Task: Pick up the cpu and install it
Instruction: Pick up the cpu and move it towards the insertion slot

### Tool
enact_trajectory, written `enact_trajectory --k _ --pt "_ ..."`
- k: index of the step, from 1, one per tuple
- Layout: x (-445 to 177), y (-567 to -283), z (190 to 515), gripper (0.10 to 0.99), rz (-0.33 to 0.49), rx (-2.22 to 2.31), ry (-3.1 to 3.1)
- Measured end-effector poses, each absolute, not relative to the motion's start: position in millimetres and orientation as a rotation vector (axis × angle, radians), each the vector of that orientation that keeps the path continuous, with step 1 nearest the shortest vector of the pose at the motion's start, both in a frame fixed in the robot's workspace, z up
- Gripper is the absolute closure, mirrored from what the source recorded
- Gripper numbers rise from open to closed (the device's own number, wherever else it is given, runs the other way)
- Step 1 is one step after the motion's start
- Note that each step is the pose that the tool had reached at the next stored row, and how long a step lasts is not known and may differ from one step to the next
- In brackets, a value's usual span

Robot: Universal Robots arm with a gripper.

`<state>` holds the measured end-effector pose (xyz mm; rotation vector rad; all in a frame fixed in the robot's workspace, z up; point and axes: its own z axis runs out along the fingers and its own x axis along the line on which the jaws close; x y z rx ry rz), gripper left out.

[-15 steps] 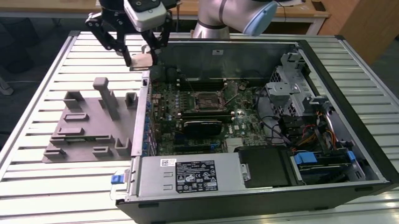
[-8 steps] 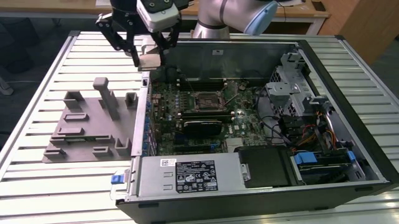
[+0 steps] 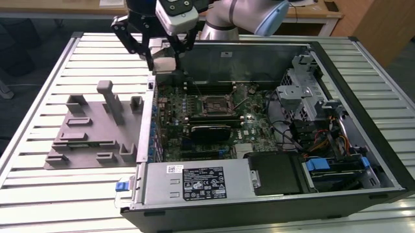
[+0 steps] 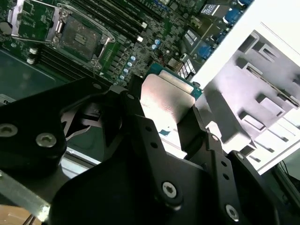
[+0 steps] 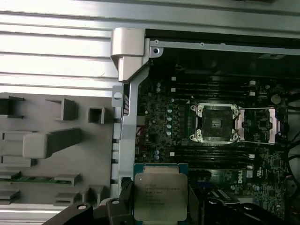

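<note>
The cpu [image 5: 161, 197] sits between the jaws of your gripper [image 5: 161, 208], which are clamped on two opposite edges of it. In the first wrist view you see its silvery top facing the camera. In the second wrist view the cpu [image 4: 166, 98] lies flat between the black fingers [image 4: 143, 136]. In the exterior view the gripper [image 3: 165, 60] holds it in the air above the case's corner. Right beneath the jaws you have the edge of the motherboard [image 5: 159, 117], just inside the case wall [image 5: 126, 112]. Ahead of the jaws, well apart from the cpu, the socket [image 5: 217, 123] lies open with its metal frame folded aside. Across the wall from the jaws, the grey tray [image 5: 101, 154] rests on the slatted table [image 3: 39, 194].
</note>
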<state>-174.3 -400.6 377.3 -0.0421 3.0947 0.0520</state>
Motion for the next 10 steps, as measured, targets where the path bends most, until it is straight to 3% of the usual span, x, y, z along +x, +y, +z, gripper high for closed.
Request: enact_trajectory --k 10 --pt "-153 -401 374 0.541 0.052 -0.042 3.095"
